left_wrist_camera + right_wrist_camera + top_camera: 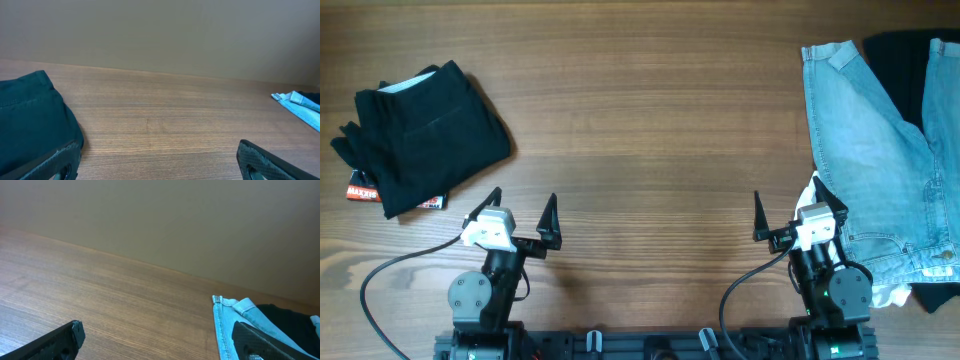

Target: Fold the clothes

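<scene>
Wooden desk [650, 130] carries the black garment [425, 135] folded at left, seemingly done; the light-blue denim [870, 150] and a dark garment [900, 60] beneath it sprawl unfolded at right. Both the left pincer [525, 197] and right pincer [788, 197] hover spread, empty.

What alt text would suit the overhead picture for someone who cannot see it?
A wooden table from above: a folded black garment at left, light-blue denim lying over another dark garment at right. At the near edge, the robot's left fingers and right fingers are spread open, holding nothing.
</scene>
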